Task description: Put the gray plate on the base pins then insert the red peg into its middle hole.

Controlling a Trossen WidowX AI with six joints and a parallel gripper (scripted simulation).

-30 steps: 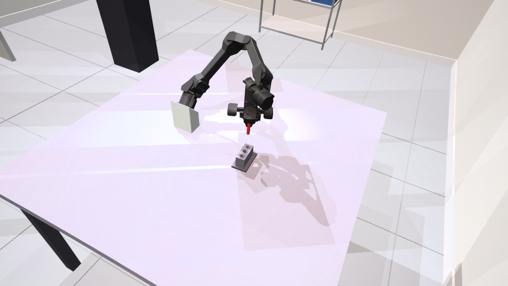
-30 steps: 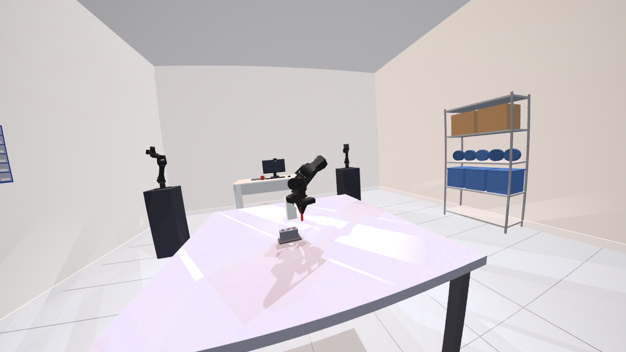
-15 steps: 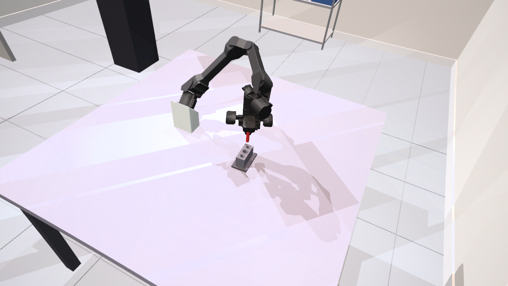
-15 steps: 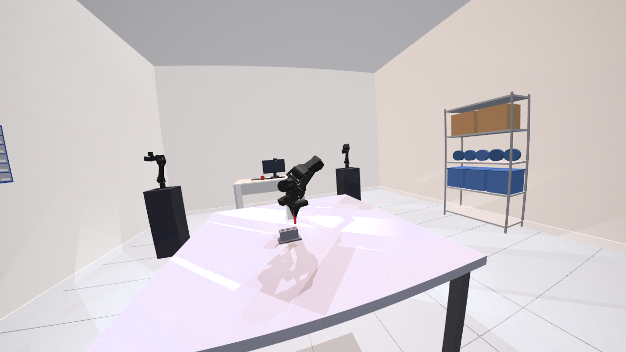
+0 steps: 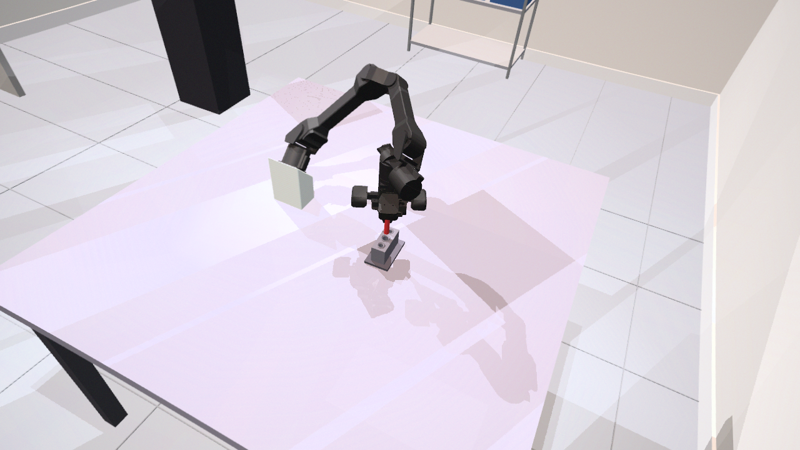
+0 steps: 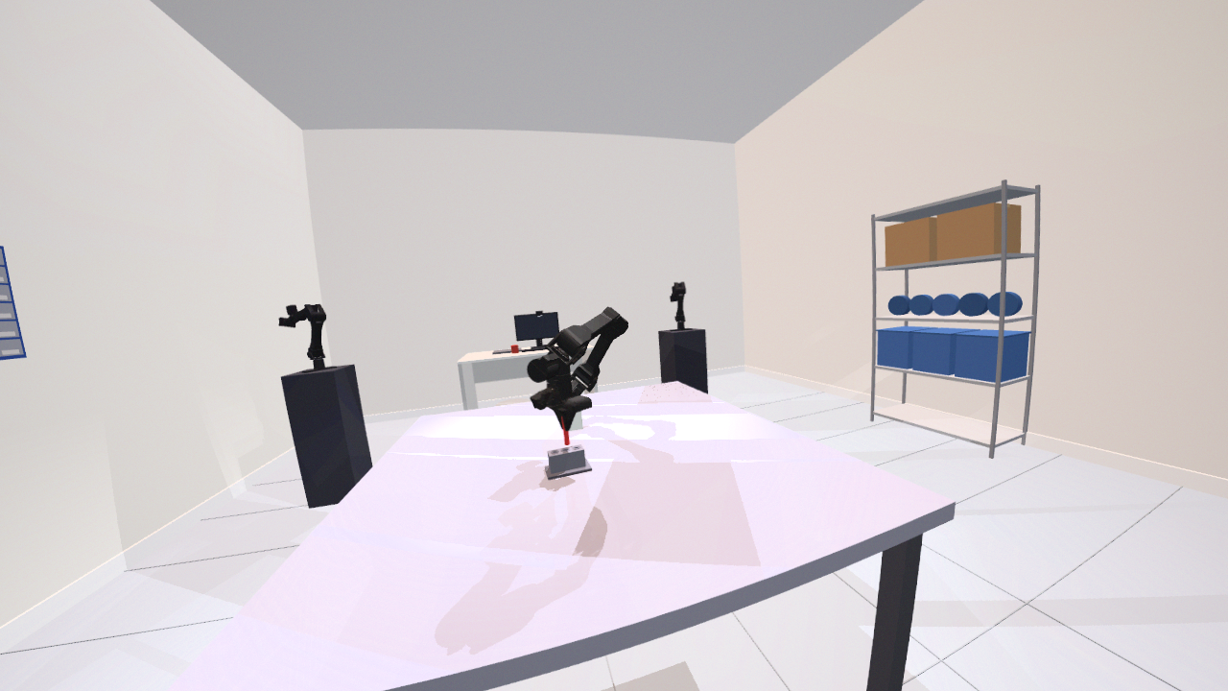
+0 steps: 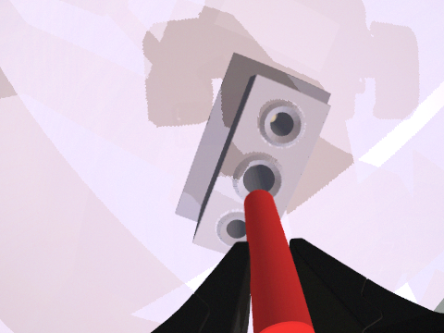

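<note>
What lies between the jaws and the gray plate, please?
The red peg, gripped in the jaws, reaches down toward the plate, as the exterior view shows.

- Your top view looks steeply down across the table (image 5: 313, 347) (image 6: 601, 515) from above.
- Your exterior view faces the far wall (image 6: 515, 240) from the table's edge; both share the table.
- Your wrist view looks closely down past the fingertips.

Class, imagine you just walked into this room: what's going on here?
A robot arm is working at a table. Its claw is shut on a red peg, holding it above a gray block with three holes. The peg's tip looks close to the middle hole, though whether it has started to go in is hard to tell. The peg has not been let go.
</note>
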